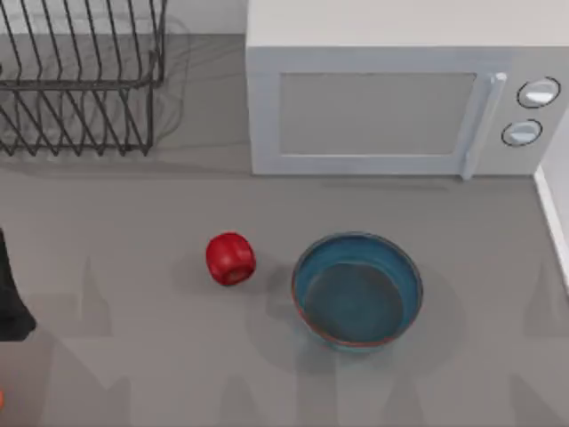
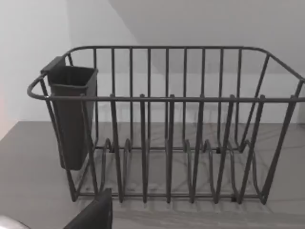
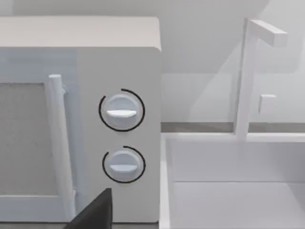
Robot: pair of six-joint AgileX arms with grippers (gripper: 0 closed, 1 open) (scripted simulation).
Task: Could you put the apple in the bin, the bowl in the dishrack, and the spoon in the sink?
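Note:
The red apple (image 1: 230, 258) lies on the grey counter, a little left of the teal-blue bowl (image 1: 357, 289), which stands upright and empty. At the back left stands the black wire dishrack (image 1: 80, 80), seen close up in the left wrist view as the dishrack (image 2: 167, 124). The white sink (image 3: 238, 191) lies right of the microwave. My left arm (image 1: 11, 302) is parked at the left edge, with a dark part of my left gripper (image 2: 93, 214) before the rack. A dark part of my right gripper (image 3: 93, 212) faces the microwave. The spoon and the bin are out of view.
A white microwave (image 1: 391, 98) with a shut door and two knobs stands at the back, behind the bowl. A dark cutlery holder (image 2: 71, 114) hangs on one end of the rack. A white faucet (image 3: 248, 76) rises at the sink's back edge.

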